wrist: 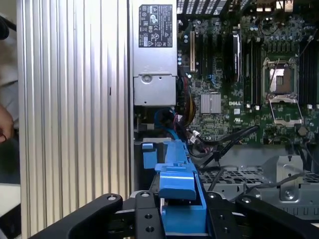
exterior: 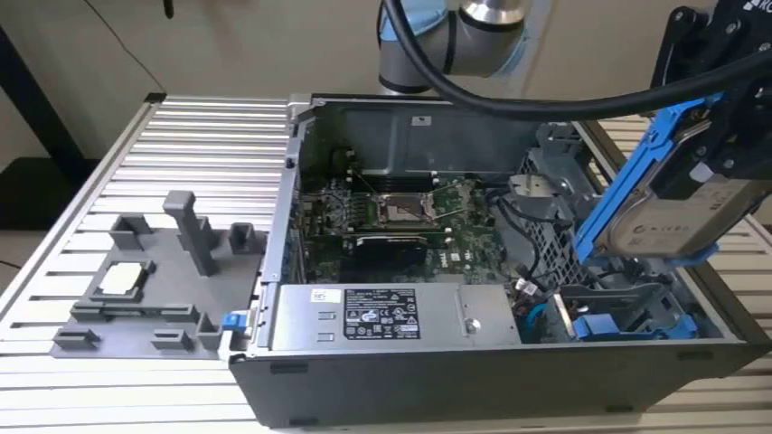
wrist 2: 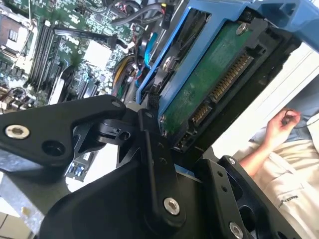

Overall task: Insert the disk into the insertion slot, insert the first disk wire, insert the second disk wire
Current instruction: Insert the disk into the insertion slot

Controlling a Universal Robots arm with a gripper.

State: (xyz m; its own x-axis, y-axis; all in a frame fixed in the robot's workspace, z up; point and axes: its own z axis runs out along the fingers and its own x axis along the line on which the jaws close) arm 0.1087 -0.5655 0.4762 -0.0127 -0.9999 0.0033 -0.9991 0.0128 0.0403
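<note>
My gripper (exterior: 719, 161) is shut on the disk (exterior: 673, 228), a silver-grey drive with a pale label in a bright blue carrier. I hold it tilted, edge down, above the open PC case on the exterior view's right. Its lower end hangs just over the grey insertion slot (exterior: 617, 297) without touching it. The second wrist view looks at the disk's green circuit board and connectors (wrist 2: 212, 82), with a black finger (wrist 2: 150, 130) pressed to the blue frame. In the first wrist view the blue carrier (wrist: 177, 185) sits between the two fingers. Loose black wires (exterior: 522, 221) lie in the case beside the bay.
Another blue-framed unit (exterior: 603, 325) sits low in the case beside the perforated cage (exterior: 549, 235). The motherboard (exterior: 399, 212) and power supply (exterior: 374, 316) take up the rest. A grey fixture (exterior: 157, 280) stands on the ribbed table. A person's hand (wrist 2: 279, 124) rests nearby.
</note>
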